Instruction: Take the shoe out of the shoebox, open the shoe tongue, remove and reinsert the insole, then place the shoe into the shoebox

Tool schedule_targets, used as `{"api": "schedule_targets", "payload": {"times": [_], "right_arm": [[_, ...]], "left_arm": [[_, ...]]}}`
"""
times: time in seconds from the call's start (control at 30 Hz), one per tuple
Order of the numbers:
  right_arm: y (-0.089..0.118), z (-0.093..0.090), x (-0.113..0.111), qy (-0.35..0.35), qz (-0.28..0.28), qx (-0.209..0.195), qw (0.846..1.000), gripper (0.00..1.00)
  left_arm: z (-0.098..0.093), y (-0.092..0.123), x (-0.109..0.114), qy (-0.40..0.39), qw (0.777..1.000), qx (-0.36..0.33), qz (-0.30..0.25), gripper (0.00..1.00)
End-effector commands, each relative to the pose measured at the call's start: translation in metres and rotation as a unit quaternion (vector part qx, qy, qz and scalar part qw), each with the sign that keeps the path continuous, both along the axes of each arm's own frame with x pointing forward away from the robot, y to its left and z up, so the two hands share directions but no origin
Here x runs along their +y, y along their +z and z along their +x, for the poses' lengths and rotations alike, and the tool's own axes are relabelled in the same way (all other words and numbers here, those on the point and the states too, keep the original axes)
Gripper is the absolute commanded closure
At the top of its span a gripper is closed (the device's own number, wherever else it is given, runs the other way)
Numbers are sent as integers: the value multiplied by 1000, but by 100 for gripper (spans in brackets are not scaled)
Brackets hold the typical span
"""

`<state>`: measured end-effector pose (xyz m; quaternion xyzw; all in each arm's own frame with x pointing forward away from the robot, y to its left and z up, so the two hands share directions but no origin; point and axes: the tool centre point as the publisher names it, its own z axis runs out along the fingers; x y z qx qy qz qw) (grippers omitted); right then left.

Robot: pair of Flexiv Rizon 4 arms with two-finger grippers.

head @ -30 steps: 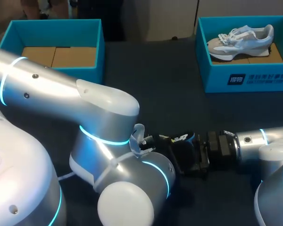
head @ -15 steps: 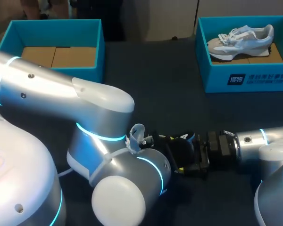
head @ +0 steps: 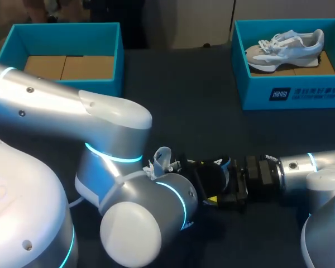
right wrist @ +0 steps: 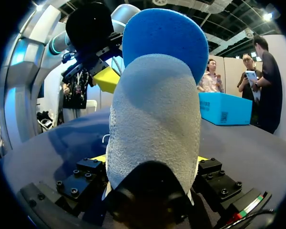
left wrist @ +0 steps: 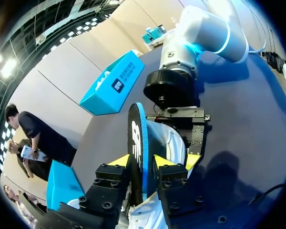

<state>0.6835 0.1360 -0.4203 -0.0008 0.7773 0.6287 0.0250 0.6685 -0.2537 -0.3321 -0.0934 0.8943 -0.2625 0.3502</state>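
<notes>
A white shoe (right wrist: 155, 129) is held heel-first, opening up, with my right gripper (right wrist: 150, 164) shut on its sides low over the table's near middle. Its insole (left wrist: 138, 143), black on top and blue beneath, stands on edge out of the shoe (left wrist: 174, 143). My left gripper (left wrist: 142, 164) is shut on that insole, one finger on each face. In the head view the two grippers meet, left gripper (head: 207, 181) against right gripper (head: 233, 187), and the insole (head: 216, 162) shows between them. My left arm hides most of the shoe there.
A blue shoebox (head: 251, 84) at the back right holds a second white-and-grey shoe (head: 285, 47). Another blue box (head: 109, 84) at the back left shows only a cardboard floor. My left arm's big elbow (head: 139, 229) fills the near left of the dark table.
My left arm's elbow has swung left and slightly away from the near edge. Its fingers have drawn slightly closer on the insole. The right arm and shoe have stayed put.
</notes>
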Motion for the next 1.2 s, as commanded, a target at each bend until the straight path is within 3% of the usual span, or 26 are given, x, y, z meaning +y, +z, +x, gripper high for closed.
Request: {"api": "schedule_targets", "payload": {"times": [0.03,0.6,0.63,0.73,1.2], "right_arm": [[-3,-2,3,-1,-1,0,1000,100],[-3,-2,3,-1,-1,0,1000,100],[-3,-2,3,-1,-1,0,1000,100],[-3,-2,3,-1,-1,0,1000,100],[-3,-2,3,-1,-1,0,1000,100]], "left_arm": [[0,-1,1,-4,1000,-2,0,73],[5,-5,-2,-13,1000,-3,-2,75],[6,-5,-3,-14,1000,-2,-2,76],[7,-5,-3,-14,1000,2,-4,100],[3,13,-6,-17,1000,5,-13,100]]}}
